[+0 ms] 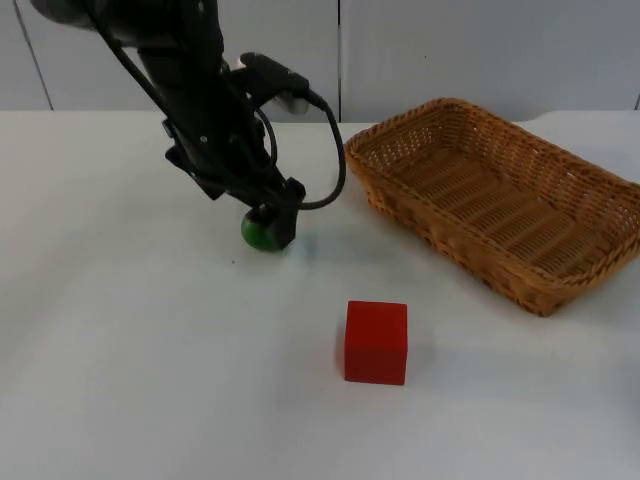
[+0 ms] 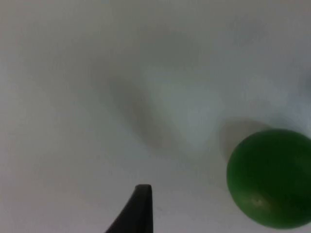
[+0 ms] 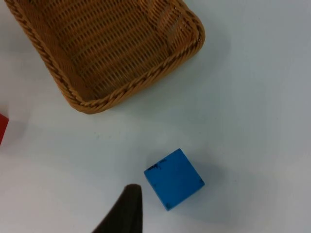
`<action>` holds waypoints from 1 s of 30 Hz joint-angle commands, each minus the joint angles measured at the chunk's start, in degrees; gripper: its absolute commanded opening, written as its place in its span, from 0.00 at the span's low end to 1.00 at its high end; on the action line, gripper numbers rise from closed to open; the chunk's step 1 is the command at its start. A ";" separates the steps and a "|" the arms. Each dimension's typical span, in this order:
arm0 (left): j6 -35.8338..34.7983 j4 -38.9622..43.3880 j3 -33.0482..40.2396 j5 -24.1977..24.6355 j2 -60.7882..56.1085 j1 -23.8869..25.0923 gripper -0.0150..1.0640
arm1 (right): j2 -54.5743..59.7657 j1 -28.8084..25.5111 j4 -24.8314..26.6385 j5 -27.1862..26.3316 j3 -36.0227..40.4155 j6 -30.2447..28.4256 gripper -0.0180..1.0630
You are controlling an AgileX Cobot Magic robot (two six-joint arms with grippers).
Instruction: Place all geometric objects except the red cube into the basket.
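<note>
**Left pincer down at the green ball**

Left gripper [image 1: 272, 226] sits low on the green ball [image 1: 261, 232], left of the empty basket [image 1: 545, 290]; I cannot tell its grip.

Its wrist view: one fingertip [image 2: 138, 208] beside the ball, which is round, no long side.

Right wrist view: blue cube [image 3: 173, 178] flat near the basket; that arm waits.

Overhead view, two close wrist views

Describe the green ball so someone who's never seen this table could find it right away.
Start at the wicker basket on the white table, then look across to the left arm. The green ball sits on the table right at the left claw. It is the only round, green piece; the red cube and blue cube are boxy.
</note>
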 commanded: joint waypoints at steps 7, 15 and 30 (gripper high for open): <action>0.20 -1.78 -0.44 -3.79 1.42 -0.62 0.92 | -0.17 -0.32 -0.08 -0.51 -0.31 -0.06 0.99; 0.09 -1.78 -0.44 -4.01 2.11 -0.62 0.67 | -0.17 -0.32 -0.18 -0.50 -0.31 -0.06 0.99; -4.27 -1.40 -0.44 6.26 -7.04 -0.62 0.01 | -0.17 -0.32 -0.30 -1.35 -0.31 -0.06 0.99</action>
